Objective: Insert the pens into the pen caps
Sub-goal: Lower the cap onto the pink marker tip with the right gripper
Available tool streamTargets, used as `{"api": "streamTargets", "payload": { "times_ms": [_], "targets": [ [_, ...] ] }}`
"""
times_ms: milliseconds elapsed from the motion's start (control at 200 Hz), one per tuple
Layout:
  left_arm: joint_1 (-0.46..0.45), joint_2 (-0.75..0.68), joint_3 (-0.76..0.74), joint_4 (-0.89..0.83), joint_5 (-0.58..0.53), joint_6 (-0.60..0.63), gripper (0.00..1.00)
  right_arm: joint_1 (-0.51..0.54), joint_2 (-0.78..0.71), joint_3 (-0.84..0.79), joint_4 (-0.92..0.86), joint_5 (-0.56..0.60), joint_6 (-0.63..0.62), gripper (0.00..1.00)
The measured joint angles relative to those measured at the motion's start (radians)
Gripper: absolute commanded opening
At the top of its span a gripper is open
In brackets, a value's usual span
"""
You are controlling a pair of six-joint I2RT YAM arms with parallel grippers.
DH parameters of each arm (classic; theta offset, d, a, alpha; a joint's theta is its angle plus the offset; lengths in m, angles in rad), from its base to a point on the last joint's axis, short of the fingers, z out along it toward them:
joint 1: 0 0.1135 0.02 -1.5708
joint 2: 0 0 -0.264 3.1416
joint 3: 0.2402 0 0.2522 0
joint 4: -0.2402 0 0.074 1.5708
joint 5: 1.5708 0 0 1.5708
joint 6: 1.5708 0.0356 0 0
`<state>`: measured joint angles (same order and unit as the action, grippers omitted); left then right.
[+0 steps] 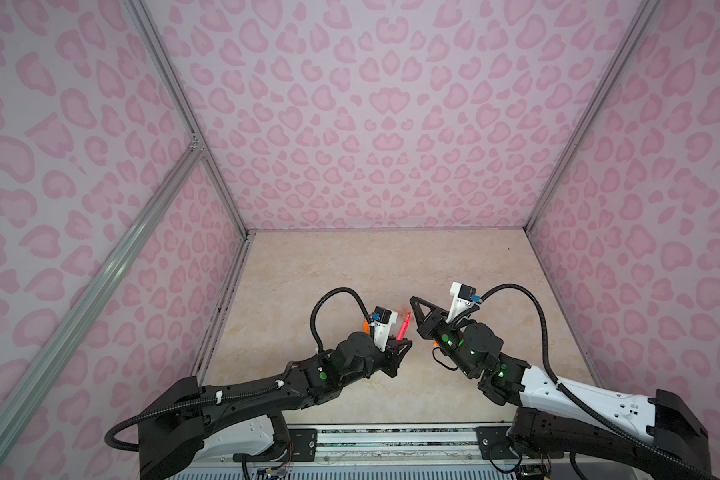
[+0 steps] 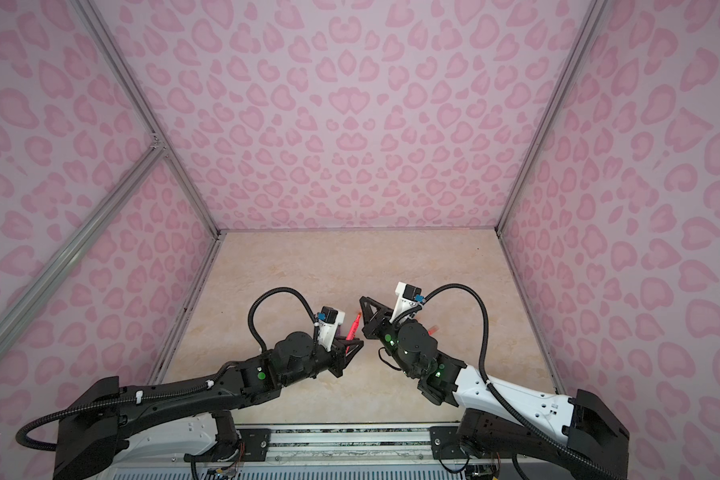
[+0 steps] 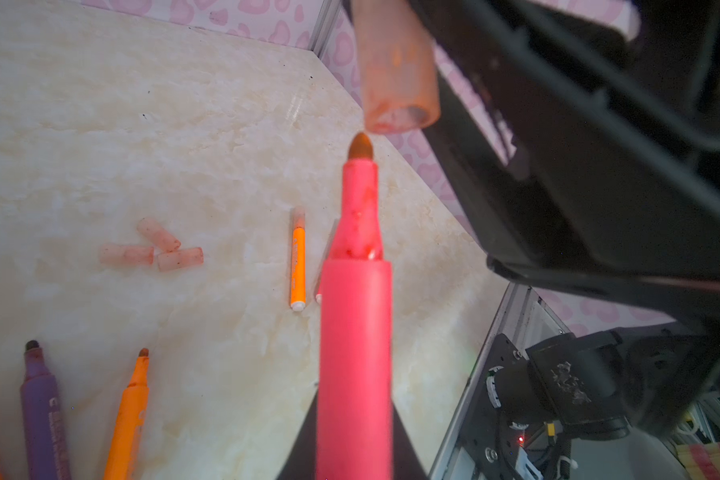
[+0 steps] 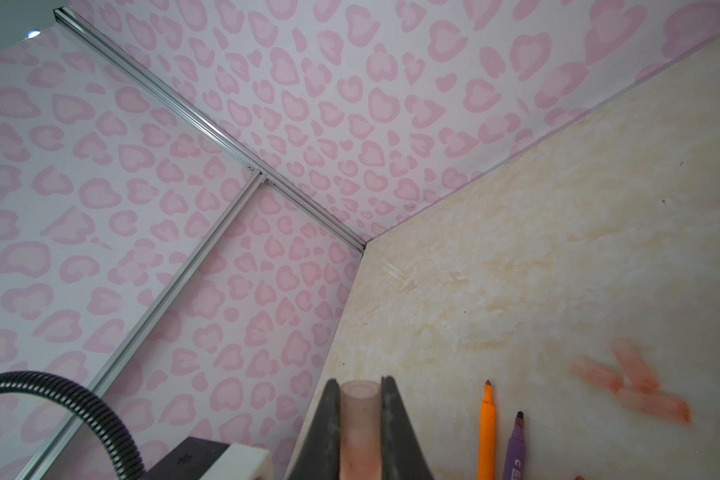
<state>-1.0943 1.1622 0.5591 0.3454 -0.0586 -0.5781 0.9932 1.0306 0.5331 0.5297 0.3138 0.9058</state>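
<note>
My left gripper [image 3: 355, 419] [image 1: 402, 343] [image 2: 356, 341] is shut on a pink-red pen [image 3: 356, 332] [image 1: 403, 328] [image 2: 354, 326] held off the table. The pen's dark tip [image 3: 360, 145] points at the open mouth of a translucent pale pink pen cap [image 3: 395, 70] and sits just short of its rim. My right gripper [image 4: 360, 386] [image 1: 412, 301] [image 2: 362, 300] is shut on that pen cap [image 4: 360, 419], mouth outward. The two grippers face each other above the middle of the table.
Three loose pen caps [image 3: 158, 249] [image 4: 636, 386] lie clustered on the marble table [image 3: 142, 124]. A capped orange pen [image 3: 298, 266] lies near them. An uncapped purple pen [image 3: 42, 411] [image 4: 516, 444] and orange pen [image 3: 129, 411] [image 4: 487, 428] lie side by side. Pink patterned walls enclose three sides.
</note>
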Motion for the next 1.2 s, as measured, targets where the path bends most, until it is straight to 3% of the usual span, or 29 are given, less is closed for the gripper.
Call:
{"api": "streamTargets", "payload": {
  "times_ms": [740, 1200],
  "targets": [
    [-0.001, -0.023, 0.000, -0.003, -0.009, 0.004, 0.03, 0.042, 0.009, -0.041, 0.059, 0.005, 0.016, 0.00],
    [0.008, -0.087, 0.015, -0.047, 0.061, -0.005, 0.03, 0.113, 0.023, -0.150, 0.358, 0.042, 0.018, 0.00]
  ]
}}
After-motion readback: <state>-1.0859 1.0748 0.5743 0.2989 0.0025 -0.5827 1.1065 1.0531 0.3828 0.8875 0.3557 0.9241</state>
